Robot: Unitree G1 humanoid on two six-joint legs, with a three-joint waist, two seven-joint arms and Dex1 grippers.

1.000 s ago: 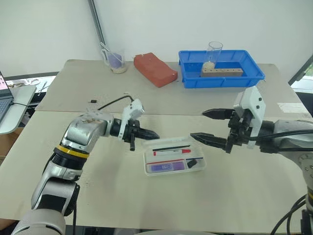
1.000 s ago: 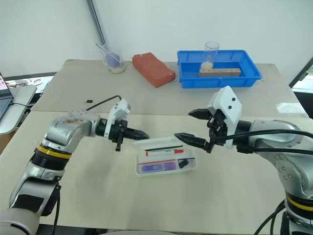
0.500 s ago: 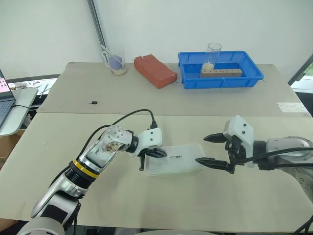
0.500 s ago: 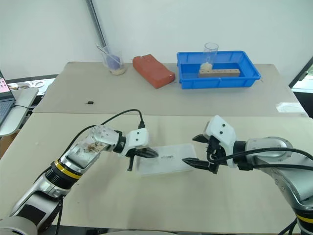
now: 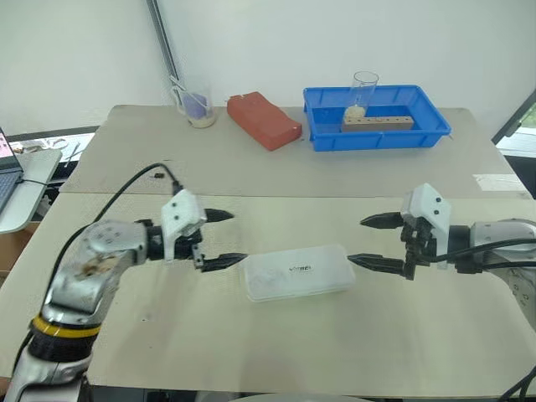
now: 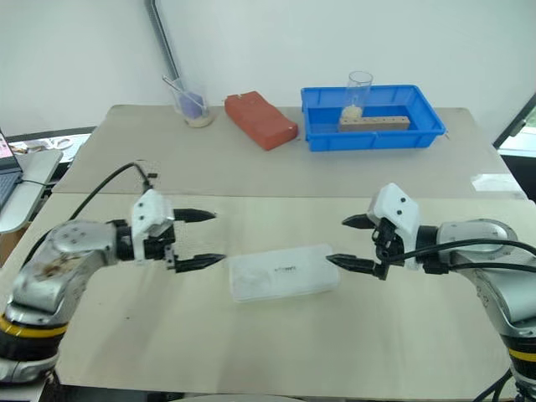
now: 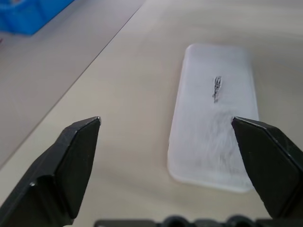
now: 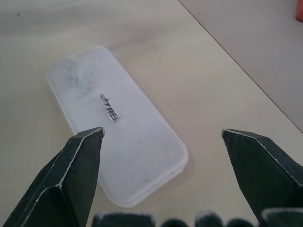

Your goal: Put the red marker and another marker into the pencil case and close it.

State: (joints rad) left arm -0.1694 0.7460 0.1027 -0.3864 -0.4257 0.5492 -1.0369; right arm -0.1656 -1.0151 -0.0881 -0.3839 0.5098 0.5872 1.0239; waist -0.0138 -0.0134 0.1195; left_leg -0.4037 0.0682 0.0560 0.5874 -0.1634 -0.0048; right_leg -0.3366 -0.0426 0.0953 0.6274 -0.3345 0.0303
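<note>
- pencil case (image 5: 296, 271) lies flat on the near table (image 5: 276, 335), lid shut, long axis running left-right, roughly centred between the two arms
- left gripper (image 5: 219, 239) jaws spread wide, holding nothing; lower fingertip just beside the case's left end, whether it touches I can't tell
- right gripper (image 5: 375, 242) also spread wide and empty; lower fingertip close to the case's right end, no table visible between them in the right eye view
- open tabletop in front of the case toward the near edge and behind it up to the seam where the far table (image 5: 251, 167) starts; both short ends of the case are crowded by fingertips
- far table holds a blue tray (image 5: 377, 126), a red brick-shaped block (image 5: 265, 119) and a clear cup (image 5: 195, 105), all well apart from the case
- markers: can't make them out; lid is frosted and nothing reads through it in either eye or wrist view
- small dark logo (image 8: 109, 107) on the lid, lettering too small to read
- tray contents partly hidden by its wall: a clear glass (image 5: 363, 94) and a wooden block (image 5: 377, 123) with a row of holes
- case is translucent white plastic, rounded corners, low profile; table is matte beige; fingers (image 7: 75, 163) are black, tapered to points
- laptop (image 5: 7, 163) cut off at the left edge
</note>
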